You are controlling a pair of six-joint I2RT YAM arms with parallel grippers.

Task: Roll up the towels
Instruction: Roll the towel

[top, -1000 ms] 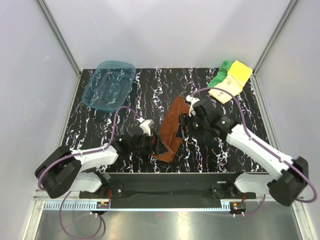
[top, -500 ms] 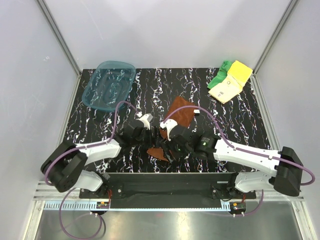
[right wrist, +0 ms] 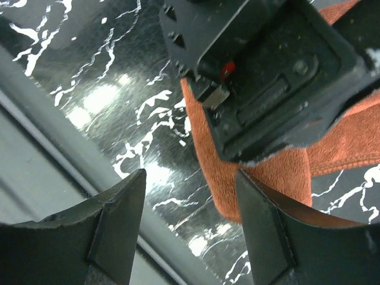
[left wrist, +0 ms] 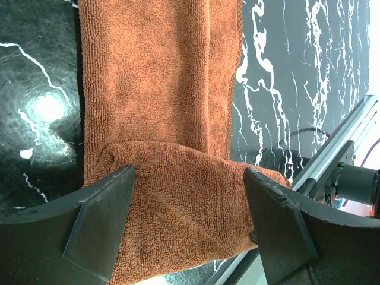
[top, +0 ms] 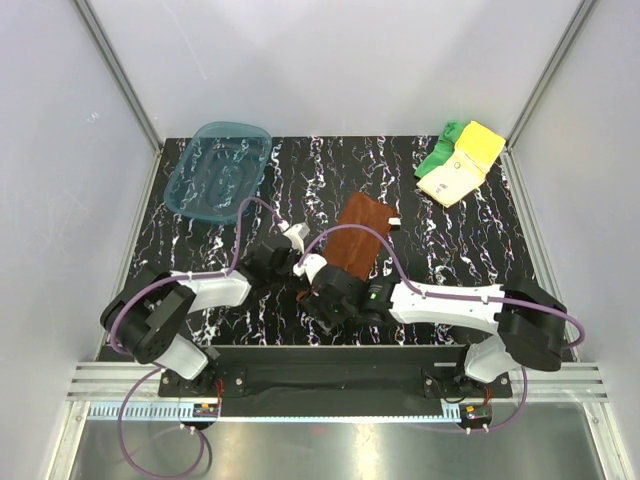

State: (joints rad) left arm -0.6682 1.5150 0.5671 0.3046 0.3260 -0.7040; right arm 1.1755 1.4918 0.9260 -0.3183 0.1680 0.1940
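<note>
At the near middle of the surface [top: 300,170], the brown towel [top: 357,238] now lies straightened into a flat strip, its near end folded over. My right jaws have swung in beside my left jaws. Both pairs stand apart over that fold, gripping nothing. I judge rolling ready to begin.

Ahead of the left pincer [left wrist: 189,221] the brown towel [left wrist: 148,89] is cut off at the top edge; its folded end disappears under the fingers [left wrist: 98,228].

Reference: black tabletop [top: 300,180], white marble veining. Pale grey walls [top: 330,60] enclose its far, left and right sides. An aluminium rail [top: 590,378] borders its near edge. Bright light spots reflect off its surface.
</note>
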